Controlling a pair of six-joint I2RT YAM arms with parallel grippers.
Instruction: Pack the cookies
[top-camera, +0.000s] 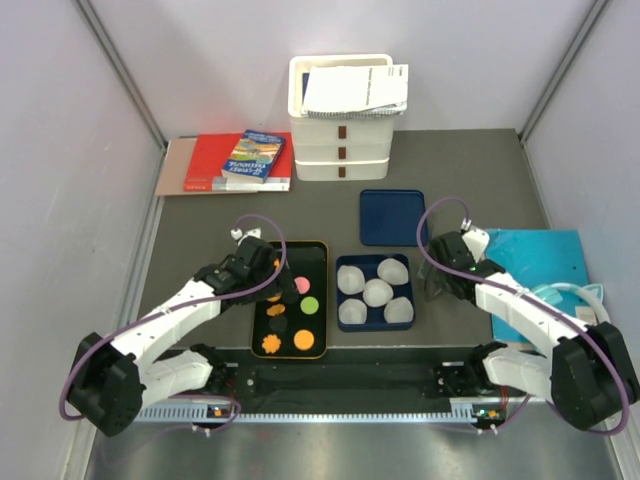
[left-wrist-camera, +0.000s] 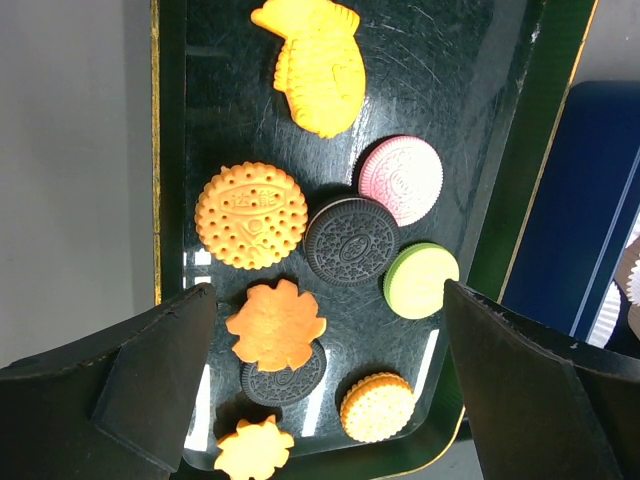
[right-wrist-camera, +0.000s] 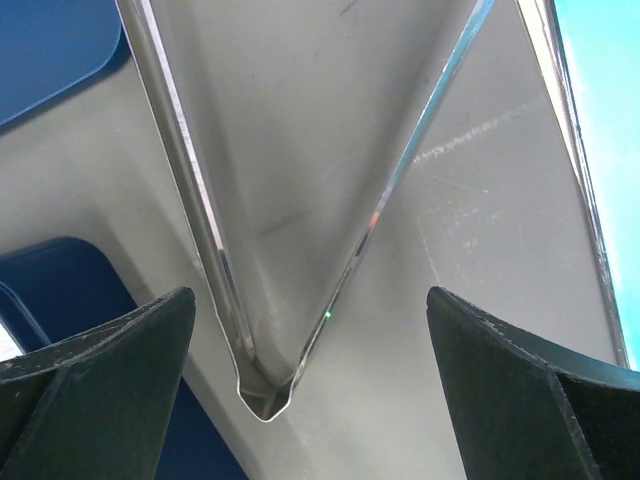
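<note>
A dark grey desk (top-camera: 200, 230) sits between pale walls (top-camera: 60, 150). Near its front edge, left of centre, a black tray (top-camera: 312, 255) holds the cookies (top-camera: 302, 340), and the left gripper (left-wrist-camera: 328, 290) hangs over them, jaws apart and empty. Just right of the tray is a blue box (top-camera: 344, 264) of paper cups (top-camera: 377, 292). Only the left wrist view shows the cookies' stamped faces; only the right wrist view shows metal tongs (right-wrist-camera: 262, 398) on the desk below the right gripper (right-wrist-camera: 310, 292), whose jaws are also apart

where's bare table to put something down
Bare table lies left of the black tray, in front of the books, and at the back right behind the blue lid. Mid-table is crowded: tray and blue cup box sit side by side.
</note>
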